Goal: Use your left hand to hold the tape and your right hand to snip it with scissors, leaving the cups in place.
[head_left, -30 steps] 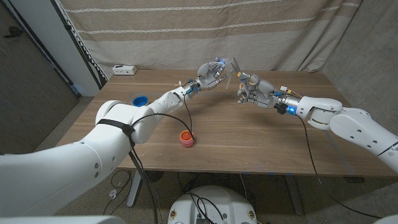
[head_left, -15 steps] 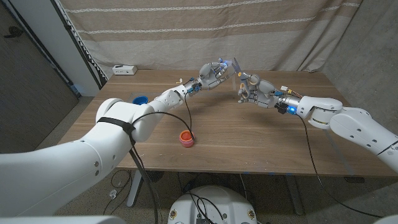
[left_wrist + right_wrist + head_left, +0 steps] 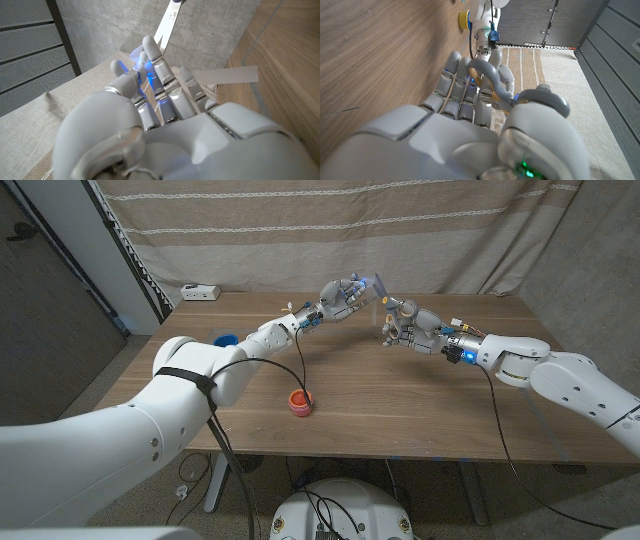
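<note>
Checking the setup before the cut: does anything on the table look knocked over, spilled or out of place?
Nothing stands out. The orange cup and blue cup sit apart on the table, no spill visible. The left hand holds tape; the right hand grips scissors.

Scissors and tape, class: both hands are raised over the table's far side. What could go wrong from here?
1. The scissors in the right hand sit very close to the left hand; the blade could nick fingers rather than tape.
2. The tape strip looks thin and limp, so it may slip aside uncut.
</note>
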Motion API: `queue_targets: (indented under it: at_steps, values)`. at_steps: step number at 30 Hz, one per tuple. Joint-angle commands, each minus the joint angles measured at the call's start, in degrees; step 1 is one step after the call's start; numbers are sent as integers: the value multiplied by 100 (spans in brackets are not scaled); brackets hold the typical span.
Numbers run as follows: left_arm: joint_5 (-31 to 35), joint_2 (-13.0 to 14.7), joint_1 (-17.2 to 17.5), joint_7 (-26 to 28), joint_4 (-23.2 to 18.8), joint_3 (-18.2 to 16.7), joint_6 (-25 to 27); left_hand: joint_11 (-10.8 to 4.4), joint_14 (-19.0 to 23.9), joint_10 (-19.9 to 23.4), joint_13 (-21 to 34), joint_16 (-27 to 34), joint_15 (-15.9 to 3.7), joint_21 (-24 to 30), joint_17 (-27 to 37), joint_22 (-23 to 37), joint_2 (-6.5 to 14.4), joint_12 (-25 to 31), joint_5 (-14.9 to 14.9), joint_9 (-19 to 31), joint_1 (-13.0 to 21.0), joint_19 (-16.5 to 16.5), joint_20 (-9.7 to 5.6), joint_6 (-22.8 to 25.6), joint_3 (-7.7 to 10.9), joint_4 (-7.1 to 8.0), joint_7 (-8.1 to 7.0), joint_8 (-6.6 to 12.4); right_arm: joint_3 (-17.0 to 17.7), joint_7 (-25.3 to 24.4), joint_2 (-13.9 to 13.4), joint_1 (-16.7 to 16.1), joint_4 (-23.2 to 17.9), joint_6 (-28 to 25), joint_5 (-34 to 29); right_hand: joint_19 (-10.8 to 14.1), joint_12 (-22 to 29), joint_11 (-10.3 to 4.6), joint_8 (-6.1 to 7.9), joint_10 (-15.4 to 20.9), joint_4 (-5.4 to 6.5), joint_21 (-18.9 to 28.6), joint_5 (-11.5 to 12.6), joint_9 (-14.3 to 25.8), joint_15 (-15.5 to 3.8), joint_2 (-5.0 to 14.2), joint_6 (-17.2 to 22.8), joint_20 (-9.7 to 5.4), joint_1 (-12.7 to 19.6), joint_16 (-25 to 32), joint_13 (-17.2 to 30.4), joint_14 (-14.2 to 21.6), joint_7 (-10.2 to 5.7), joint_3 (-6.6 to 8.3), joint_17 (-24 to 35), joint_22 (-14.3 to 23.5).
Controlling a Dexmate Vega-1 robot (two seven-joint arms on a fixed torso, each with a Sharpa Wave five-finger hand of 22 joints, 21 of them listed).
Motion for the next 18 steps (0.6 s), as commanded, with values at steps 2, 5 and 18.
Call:
queue_targets:
  at_steps: [2, 5, 18]
  values:
    - [75, 55, -14, -91, -9, 8, -159, -405, 79, 474, 562, 26, -5, -15, 77, -5, -74, 1344, 37, 20, 24, 40, -684, 166, 73, 8, 82, 51, -9, -42, -10, 20, 5, -34, -19, -11, 2811, -25, -18, 64, -10, 27, -29, 6, -253, 21, 47, 19, -10, 42, 21, -27, 28, 23, 17, 2]
    - [95, 62, -23, -87, -8, 20, -152, -404, 88, 487, 566, 25, -5, -18, 99, -5, -83, 1355, 37, 35, 29, 42, -684, 161, 88, 9, 71, 55, -14, -14, -8, 16, 14, -2, -43, -11, 2811, -27, -27, 64, -9, 27, -31, -14, -256, 16, 67, 17, -16, 35, 21, -27, 35, 19, 6, 2]
    - [245, 47, -25, -81, -9, 121, -102, -408, 181, 493, 639, 52, -5, -27, 210, -9, -123, 1419, 33, 115, 53, 79, -619, 107, 169, 12, 110, 62, 60, -54, -20, -52, -25, 52, -27, -25, 2804, -25, -44, 64, -7, 26, -33, -15, -240, 18, 79, 27, -21, 42, 12, -41, 21, 21, 11, 3]
